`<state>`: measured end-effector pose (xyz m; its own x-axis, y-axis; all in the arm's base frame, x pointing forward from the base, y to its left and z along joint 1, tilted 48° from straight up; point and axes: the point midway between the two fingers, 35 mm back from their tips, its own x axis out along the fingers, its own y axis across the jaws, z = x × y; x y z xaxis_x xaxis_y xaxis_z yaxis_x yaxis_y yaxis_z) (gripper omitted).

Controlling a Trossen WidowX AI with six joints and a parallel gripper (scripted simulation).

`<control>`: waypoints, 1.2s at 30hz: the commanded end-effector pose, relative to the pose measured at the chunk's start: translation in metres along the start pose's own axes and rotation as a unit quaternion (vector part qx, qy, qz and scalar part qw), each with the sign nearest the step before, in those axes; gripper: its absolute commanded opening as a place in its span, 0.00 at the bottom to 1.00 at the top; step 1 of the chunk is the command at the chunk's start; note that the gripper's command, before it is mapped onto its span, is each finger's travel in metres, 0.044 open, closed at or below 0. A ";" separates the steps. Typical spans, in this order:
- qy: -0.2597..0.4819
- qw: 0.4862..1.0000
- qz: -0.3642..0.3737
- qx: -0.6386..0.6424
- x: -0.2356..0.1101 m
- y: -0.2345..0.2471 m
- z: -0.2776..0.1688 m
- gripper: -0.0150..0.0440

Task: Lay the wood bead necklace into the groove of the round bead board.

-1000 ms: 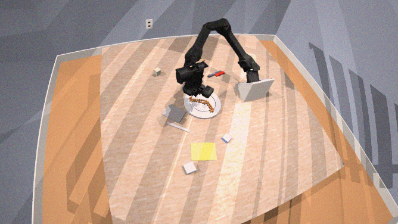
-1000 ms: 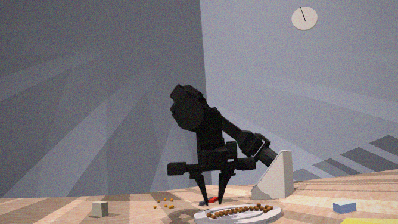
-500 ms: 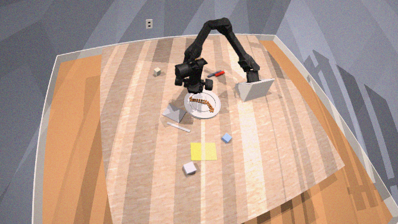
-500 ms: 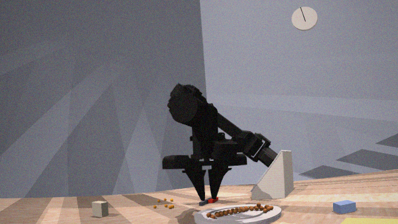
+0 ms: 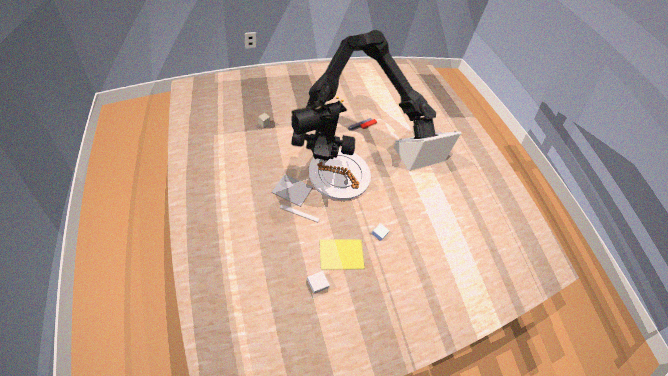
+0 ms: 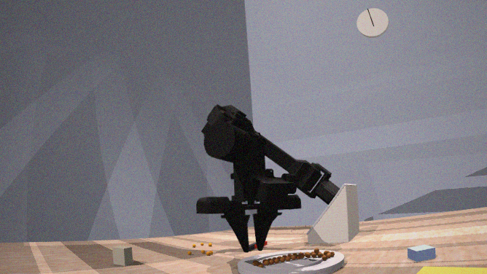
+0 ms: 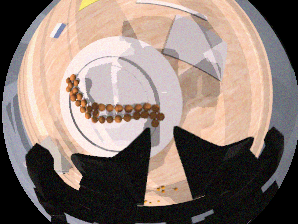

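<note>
The wood bead necklace (image 5: pixel 345 171) (image 6: pixel 288 257) (image 7: pixel 118 108) lies as a narrow doubled strand across the round bead board (image 5: pixel 366 175) (image 6: pixel 337 260) (image 7: pixel 171 90). In the wrist view its left part bends upward, and its end lies over the left side of the groove onto the rim. Its right end lies at the right side of the groove. Most of the beads cross the middle, inside the groove's ring. My gripper (image 6: pixel 253 251) (image 7: pixel 162 130) is partly open and empty, with its fingertips above and beside the board's edge near the necklace's right end. My gripper hides its own fingertips in the top view.
A grey sheet (image 5: pixel 295 192) (image 7: pixel 195 50) and a white strip (image 5: pixel 299 214) lie beside the board. Elsewhere are a yellow sheet (image 5: pixel 341 254), a blue-white block (image 5: pixel 380 231), a white block (image 5: pixel 318 282), a beige cube (image 5: pixel 264 119), a red item (image 5: pixel 369 123) and a white wedge (image 5: pixel 430 150).
</note>
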<state>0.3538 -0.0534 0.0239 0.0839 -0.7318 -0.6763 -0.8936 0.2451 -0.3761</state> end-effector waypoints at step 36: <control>0.004 1.000 0.006 -0.004 0.023 0.004 -0.002 0.25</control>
<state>0.3512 -0.0707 0.0083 0.0698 -0.7342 -0.6753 -0.8985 0.2479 -0.3624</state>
